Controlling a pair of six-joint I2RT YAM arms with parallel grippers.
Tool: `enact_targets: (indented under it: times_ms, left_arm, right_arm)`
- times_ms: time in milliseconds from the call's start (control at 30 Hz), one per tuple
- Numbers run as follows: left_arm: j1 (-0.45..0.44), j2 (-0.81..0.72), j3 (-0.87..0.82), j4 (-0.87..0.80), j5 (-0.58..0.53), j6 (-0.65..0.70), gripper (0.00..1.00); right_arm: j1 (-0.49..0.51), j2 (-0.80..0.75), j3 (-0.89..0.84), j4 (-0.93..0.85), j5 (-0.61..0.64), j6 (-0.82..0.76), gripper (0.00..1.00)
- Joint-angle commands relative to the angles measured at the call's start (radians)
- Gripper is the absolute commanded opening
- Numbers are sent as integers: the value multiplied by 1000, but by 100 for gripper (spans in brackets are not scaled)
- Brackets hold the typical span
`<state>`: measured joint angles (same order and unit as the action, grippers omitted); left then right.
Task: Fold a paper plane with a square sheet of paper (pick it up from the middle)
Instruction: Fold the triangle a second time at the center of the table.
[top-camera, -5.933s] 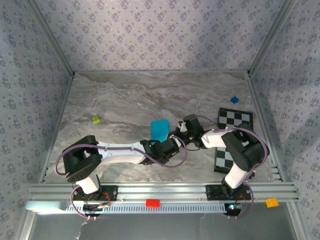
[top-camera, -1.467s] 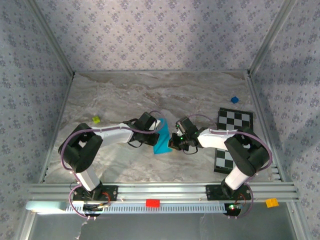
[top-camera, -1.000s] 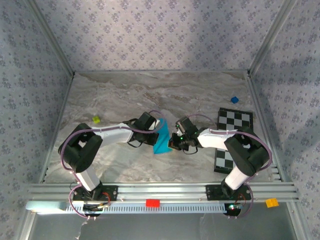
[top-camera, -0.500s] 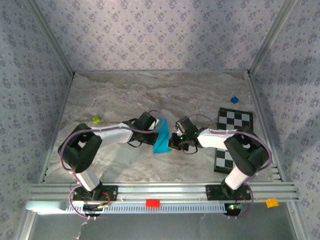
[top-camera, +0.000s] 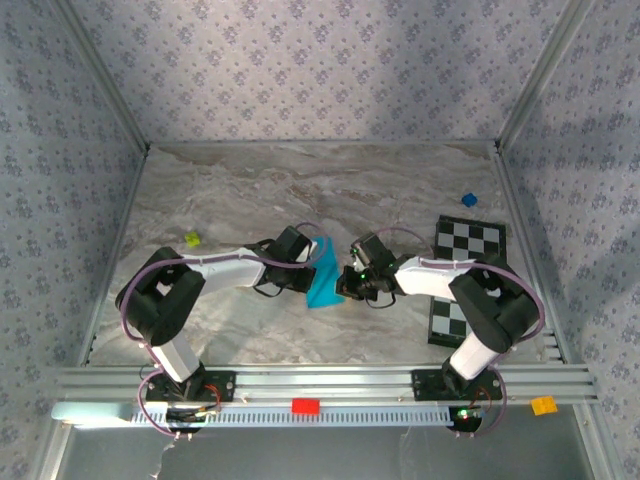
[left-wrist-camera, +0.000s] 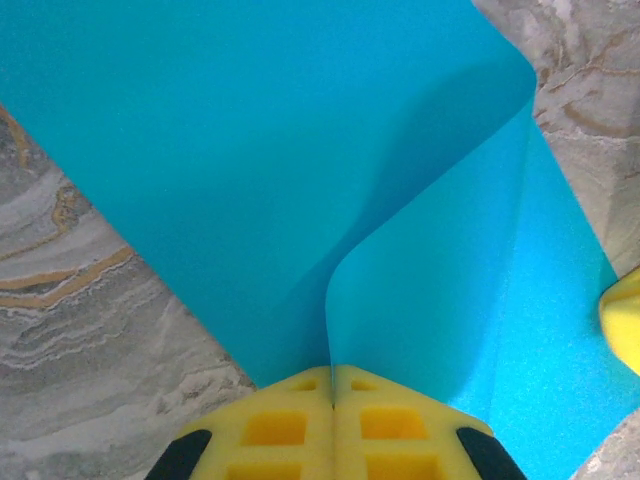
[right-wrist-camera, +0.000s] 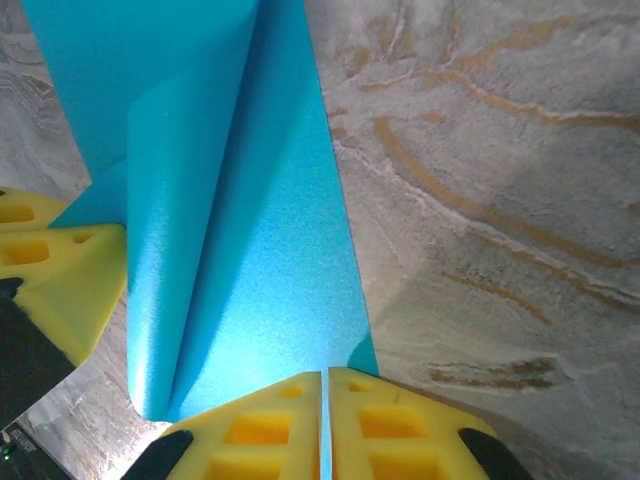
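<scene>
The square sheet of paper (top-camera: 323, 275) is bright cyan and lies partly folded at mid-table, tapering toward the far side. My left gripper (top-camera: 305, 262) reaches it from the left. In the left wrist view its yellow fingers (left-wrist-camera: 280, 425) press together on a raised flap of the sheet (left-wrist-camera: 430, 300), which curls up from the flat layer. My right gripper (top-camera: 347, 283) meets the sheet from the right. Its jaws stand a hairline apart, tips down over the flat sheet's (right-wrist-camera: 260, 280) near edge. The left gripper's yellow fingers (right-wrist-camera: 60, 275) show beyond.
A black-and-white checkered board (top-camera: 470, 240) lies at the right, partly under the right arm. A tiny blue cube (top-camera: 468, 200) sits behind it. A small yellow-green piece (top-camera: 192, 239) lies at the left. Red (top-camera: 305, 406) and orange (top-camera: 543, 405) blocks rest by the front rail.
Nothing has visibly moved over the last second and a half. About six seconds ago the left gripper was in front of a rectangular sheet; now it is at the sheet's left, and the sheet is tapered.
</scene>
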<state>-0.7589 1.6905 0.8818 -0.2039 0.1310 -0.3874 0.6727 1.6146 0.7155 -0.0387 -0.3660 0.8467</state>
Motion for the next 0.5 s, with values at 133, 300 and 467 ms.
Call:
enact_targets:
  times_ms: [133,300,467]
  left_arm:
    - [8,3,-9,14,19,-10,0]
    - [9,-17,0,13,9,5,0]
    - [9,-35,17,6,-32,30,0]
  right_arm:
    - [27,12,26,-38,-5,-32,9]
    - [31,50,32,-130,58,-34,6]
    - [28,67,28,-157,79,-39,5]
